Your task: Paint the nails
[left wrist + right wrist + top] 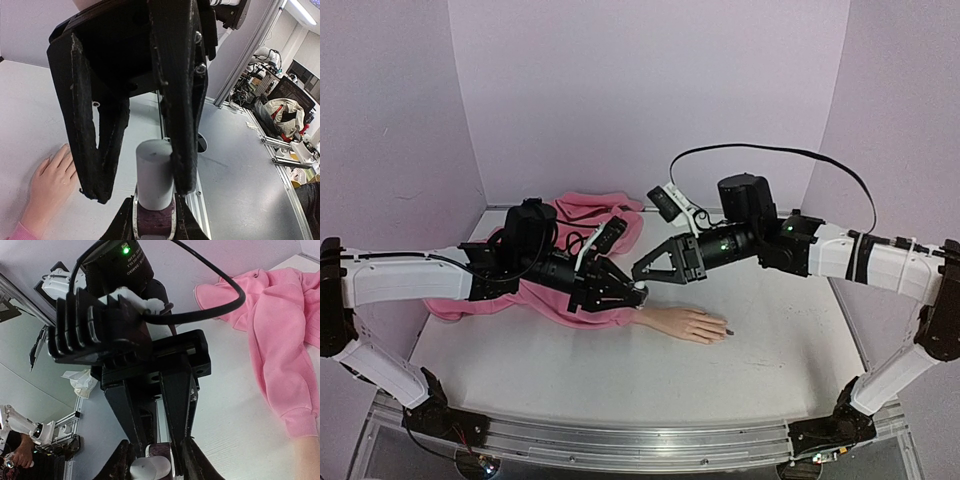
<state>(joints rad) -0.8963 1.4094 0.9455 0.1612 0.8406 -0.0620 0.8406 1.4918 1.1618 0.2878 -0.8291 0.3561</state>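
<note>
The left tool [154, 222] is clamped on a dark polish bottle [152, 230], its white cap [155, 172] between the wide-spread fingers of the right tool [140, 192], touching one. Print on the left wrist's black housing [117, 262] is too small to read. The left arm [410, 275] and right arm [870, 258] reach inward, tips meeting mid-surface by the mannequin hand [688, 322], whose nails [728, 332] point toward the right edge, one dark.

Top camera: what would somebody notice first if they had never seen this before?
Probably the two grippers nose to nose in the middle: the left gripper clamps a small dark bottle, and the right gripper stands open around its white cap. Next, the pale fake hand lying flat beside them, its bright pink sweater bunched toward the back wall.
</note>
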